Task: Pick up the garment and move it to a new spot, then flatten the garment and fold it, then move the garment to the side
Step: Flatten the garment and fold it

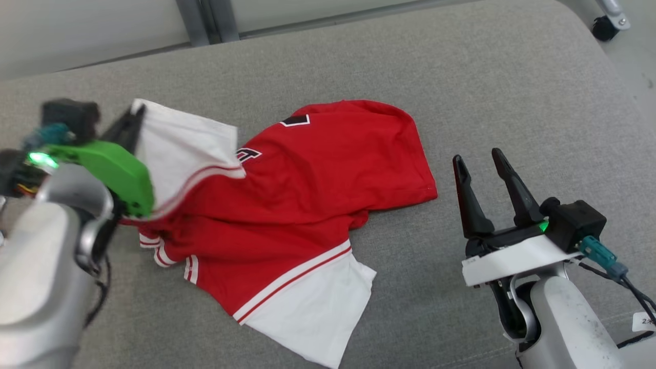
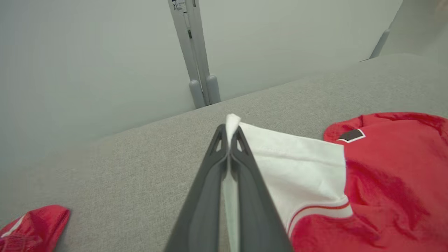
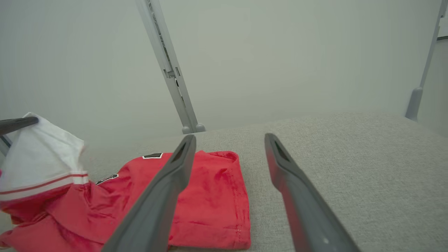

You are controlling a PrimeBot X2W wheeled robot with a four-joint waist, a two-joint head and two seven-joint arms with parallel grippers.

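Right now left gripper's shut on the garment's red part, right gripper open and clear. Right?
No: the left gripper is shut on a white corner of the garment, as the left wrist view shows. Right gripper open and clear, yes.

Two garments [image 1: 318,189], one grey cushion [image 1: 512,92], one caster wheel [image 1: 605,28].

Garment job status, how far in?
Done: the left gripper is shut on the white sleeve of the garment, raised off the grey cushion. In hand: the pickup; the red body lies crumpled on the cushion, and the right gripper hangs open beside it, holding nothing. Left: moving it, flattening, folding, setting aside.
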